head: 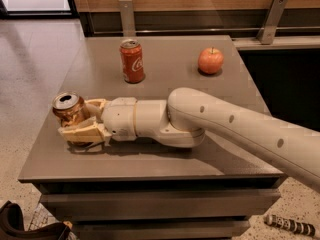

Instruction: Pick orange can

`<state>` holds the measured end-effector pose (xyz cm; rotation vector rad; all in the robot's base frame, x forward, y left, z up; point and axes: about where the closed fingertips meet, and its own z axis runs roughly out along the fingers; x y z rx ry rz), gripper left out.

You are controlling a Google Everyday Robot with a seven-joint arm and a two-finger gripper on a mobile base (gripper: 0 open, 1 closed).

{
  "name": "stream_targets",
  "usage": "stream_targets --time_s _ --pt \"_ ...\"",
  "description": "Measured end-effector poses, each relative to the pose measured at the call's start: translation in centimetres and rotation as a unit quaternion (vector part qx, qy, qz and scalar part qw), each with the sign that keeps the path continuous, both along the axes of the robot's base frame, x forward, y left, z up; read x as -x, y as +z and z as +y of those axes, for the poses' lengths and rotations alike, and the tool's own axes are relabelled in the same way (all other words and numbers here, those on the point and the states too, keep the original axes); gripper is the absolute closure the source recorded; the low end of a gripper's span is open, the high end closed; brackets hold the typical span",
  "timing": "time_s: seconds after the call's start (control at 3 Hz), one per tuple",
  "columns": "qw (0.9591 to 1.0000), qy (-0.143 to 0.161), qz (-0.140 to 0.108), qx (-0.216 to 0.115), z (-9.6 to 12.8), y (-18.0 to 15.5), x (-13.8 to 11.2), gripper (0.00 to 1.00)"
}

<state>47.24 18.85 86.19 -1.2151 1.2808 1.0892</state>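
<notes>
On table (165, 59) | end effector (75, 118) grips orange can (67, 106) | red can (132, 63), white script

1. A grey-brown table (165, 164) is being viewed from its front edge, and three things are being carried on its flat top
2. A red cola can (132, 61) is being borne upright on the far part of the top, left of the middle
3. An apple (210, 60) is being carried on the far right part, well apart from the red cola can
4. The orange can (67, 106) is being clasped upright from both sides by the gripper (75, 118), low over the top near the front left corner
5. The orange can's base is being hidden, so contact with the top cannot be told
</notes>
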Motion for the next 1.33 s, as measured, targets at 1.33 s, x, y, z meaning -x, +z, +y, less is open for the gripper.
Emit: stream_targets --time_s 1.33 --pt "0.9961 0.034 -0.076 0.030 1.4 12.1 0.7 1.00"
